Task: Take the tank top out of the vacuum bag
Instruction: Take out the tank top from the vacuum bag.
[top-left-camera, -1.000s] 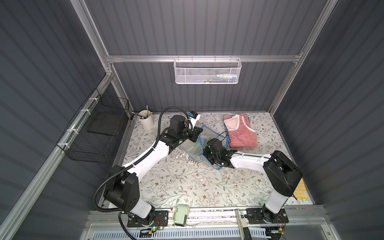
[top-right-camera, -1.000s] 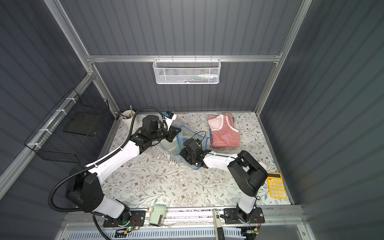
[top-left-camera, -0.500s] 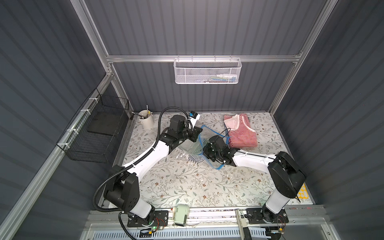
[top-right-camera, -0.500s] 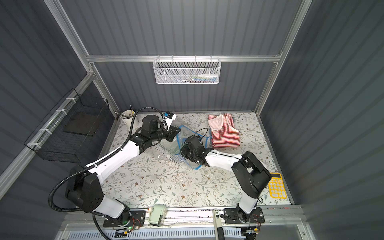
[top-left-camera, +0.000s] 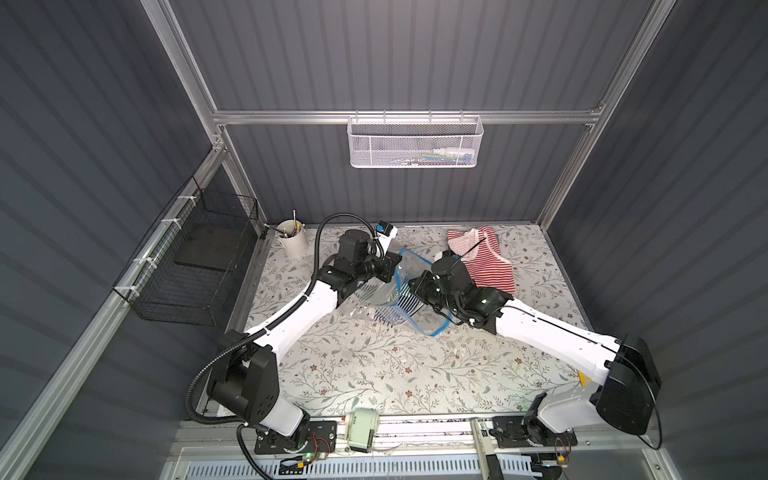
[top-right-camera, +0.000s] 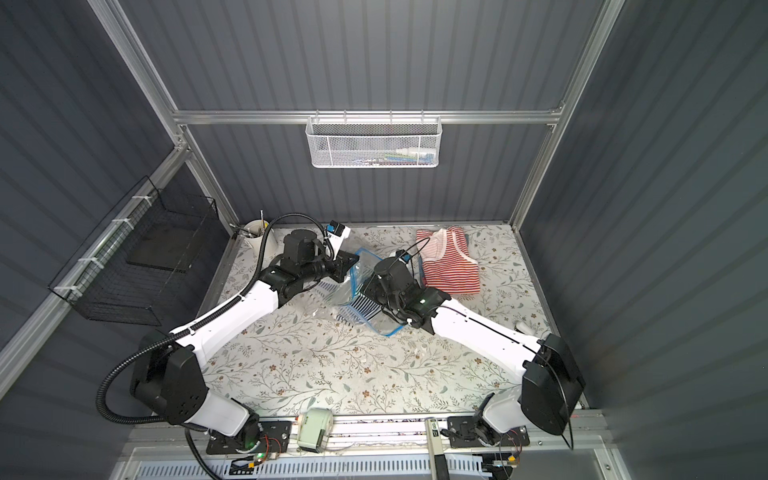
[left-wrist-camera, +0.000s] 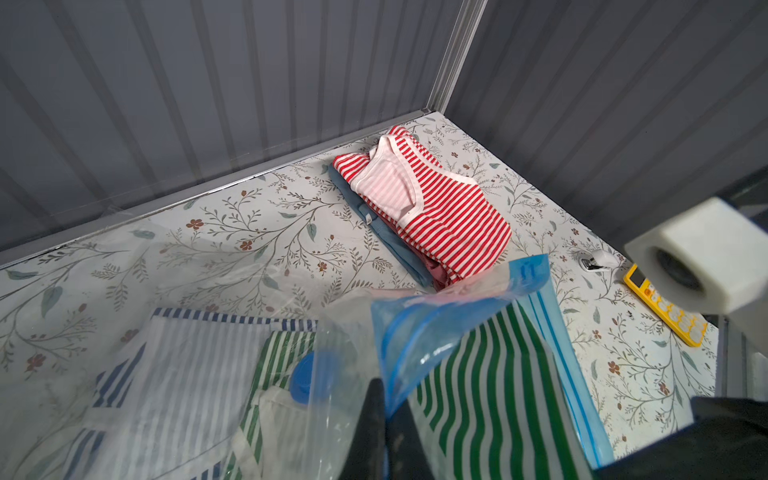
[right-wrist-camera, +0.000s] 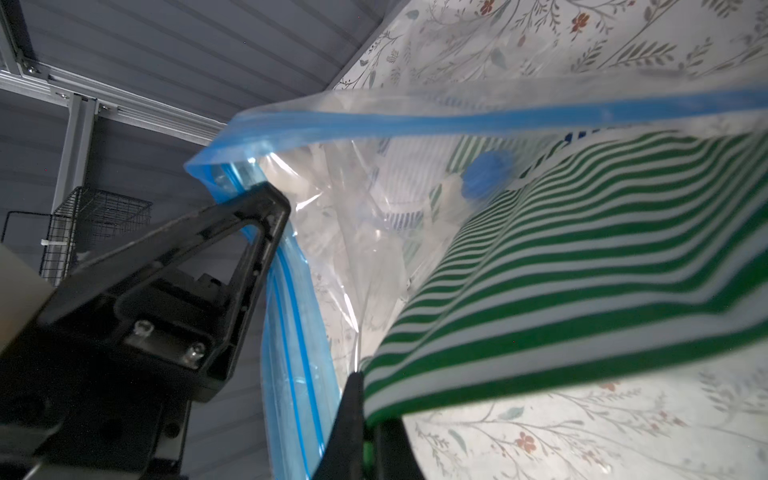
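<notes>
Starting at the left wall, I see the black wire basket (top-left-camera: 187, 266) and beside it, in the back corner of the table, a white cup (top-left-camera: 293, 245) of utensils. Next comes my left gripper (left-wrist-camera: 384, 419), clenched on the vacuum bag (top-left-camera: 432, 330) at its mouth edge; the right wrist view shows it pinching the corner of the blue zip strip (right-wrist-camera: 457, 120) and holding that edge up. The bag sits on the floral table (top-left-camera: 353, 374) toward the back middle, between my two arms, its mouth agape, its clear body crumpled on the surface. Inside I can make out the round blue valve cap (right-wrist-camera: 486, 172) and some blue-striped cloth. The green-striped tank top (right-wrist-camera: 582, 249) runs from beside that cap out through the mouth to my right gripper (right-wrist-camera: 365, 411), which is pinched tight on its edge. Further right, a folded red-striped pile (top-left-camera: 486, 262) lies near the back wall, apart from the bag, and a yellow calculator (left-wrist-camera: 665, 311) lies by the right wall.
</notes>
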